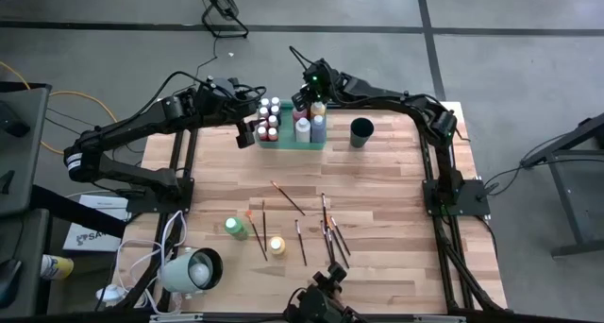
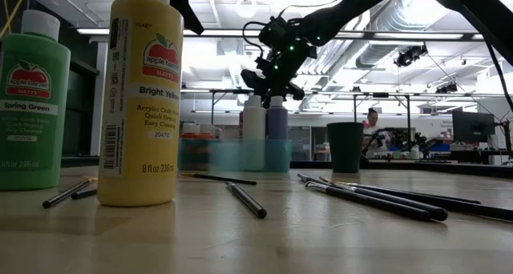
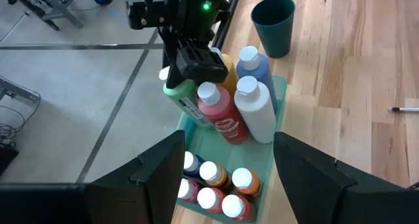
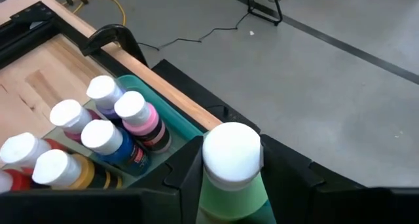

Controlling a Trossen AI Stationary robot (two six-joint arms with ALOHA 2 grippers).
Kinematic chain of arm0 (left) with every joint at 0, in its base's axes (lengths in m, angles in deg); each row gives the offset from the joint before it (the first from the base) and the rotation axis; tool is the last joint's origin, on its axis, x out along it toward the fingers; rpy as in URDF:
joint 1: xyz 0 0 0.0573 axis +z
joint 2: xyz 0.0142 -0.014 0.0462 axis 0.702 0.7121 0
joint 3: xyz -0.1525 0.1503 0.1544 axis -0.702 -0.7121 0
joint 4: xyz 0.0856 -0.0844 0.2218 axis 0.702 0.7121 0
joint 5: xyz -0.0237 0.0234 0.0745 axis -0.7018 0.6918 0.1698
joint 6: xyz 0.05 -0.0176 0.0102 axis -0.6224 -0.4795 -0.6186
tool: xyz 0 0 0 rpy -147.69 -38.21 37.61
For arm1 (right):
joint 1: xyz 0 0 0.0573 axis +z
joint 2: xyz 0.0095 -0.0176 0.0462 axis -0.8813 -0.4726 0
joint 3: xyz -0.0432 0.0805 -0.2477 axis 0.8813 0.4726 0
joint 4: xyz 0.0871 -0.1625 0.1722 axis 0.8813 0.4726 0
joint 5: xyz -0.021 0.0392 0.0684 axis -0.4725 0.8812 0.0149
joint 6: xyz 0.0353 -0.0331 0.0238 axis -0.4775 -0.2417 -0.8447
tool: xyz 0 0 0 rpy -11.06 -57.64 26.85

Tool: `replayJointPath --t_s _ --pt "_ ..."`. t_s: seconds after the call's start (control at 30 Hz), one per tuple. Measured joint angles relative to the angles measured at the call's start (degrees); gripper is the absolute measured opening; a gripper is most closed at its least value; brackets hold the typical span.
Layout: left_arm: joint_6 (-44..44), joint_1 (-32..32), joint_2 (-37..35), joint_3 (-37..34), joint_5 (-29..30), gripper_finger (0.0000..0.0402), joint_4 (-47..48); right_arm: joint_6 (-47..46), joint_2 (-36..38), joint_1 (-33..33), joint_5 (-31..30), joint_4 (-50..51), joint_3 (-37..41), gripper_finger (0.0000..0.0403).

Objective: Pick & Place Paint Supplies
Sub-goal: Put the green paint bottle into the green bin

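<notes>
1. Over the far edge of the wooden counter [image 1: 377, 200], our right end effector [image 4: 230, 178] pinches a light green paint bottle [image 4: 232, 191] just below its white cap, holding it in the far corner of the green tray [image 3: 278, 103].
2. That tray already holds tall bottles in red [image 3: 222, 116], white [image 3: 256, 109], blue and orange, plus a cluster of small white-capped bottles [image 3: 219, 188] at the other end.
3. Our left end effector [image 1: 247, 132] waits beside the tray's left end, fingers spread and empty.
4. We judge the step in hand to be setting this bottle down. To do it well, we should keep it upright, make sure its base sits flat on the tray floor, and part the fingers only enough to free it.
5. We should then lift straight up, since the red and orange bottles stand touching or nearly touching and could tip.
6. Near the front of the counter, a green bottle [image 1: 233, 227], a yellow bottle [image 1: 276, 245] and several brushes [image 1: 330, 229] still lie outside the tray, while a dark cup [image 1: 360, 131] just right of the tray stands empty so far as we can see.
</notes>
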Motion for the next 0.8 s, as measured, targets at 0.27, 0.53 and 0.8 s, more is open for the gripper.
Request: replayJointPath --t_s 0.27,0.53,0.8 --pt "0.0 0.0 0.0 0.0 0.0 0.0226 0.0 0.0 0.0 0.1 0.4 0.1 0.0 0.0144" --pt "0.0 0.0 0.0 0.0 0.0 0.0226 0.0 -0.1 0.1 0.1 0.4 -0.1 0.0 0.0188" --pt "0.0 0.0 0.0 0.0 0.0 0.0226 0.1 0.6 3.6 -0.1 0.4 0.7 0.0 0.0208"
